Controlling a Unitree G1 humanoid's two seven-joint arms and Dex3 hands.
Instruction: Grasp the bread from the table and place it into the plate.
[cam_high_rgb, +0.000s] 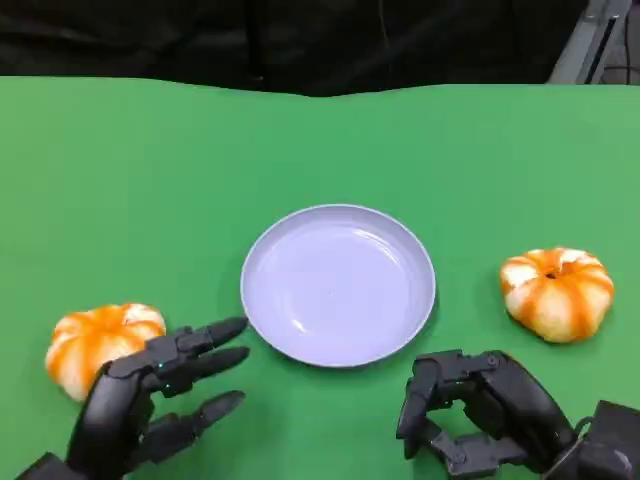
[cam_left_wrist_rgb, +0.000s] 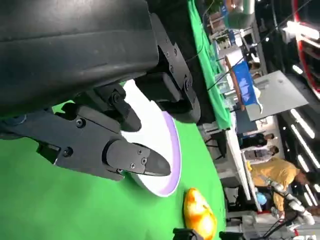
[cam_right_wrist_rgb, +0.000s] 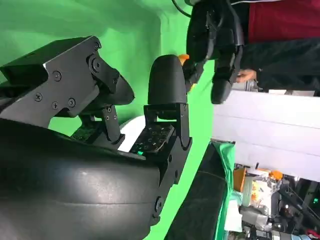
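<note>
Presently: 2 orange-and-white pumpkin-shaped bread rolls flank the empty lilac round plate (cam_high_rgb: 338, 285). Left robot hand (cam_high_rgb: 150, 400), fingers spread, nearly touches left bread (cam_high_rgb: 95, 345); right robot hand (cam_high_rgb: 475, 410) curled, empty.

left bread (cam_high_rgb: 88, 345) partly behind left robot hand (cam_high_rgb: 150, 400)

No readable text or labels; background signs perhaps too blurred.
</note>
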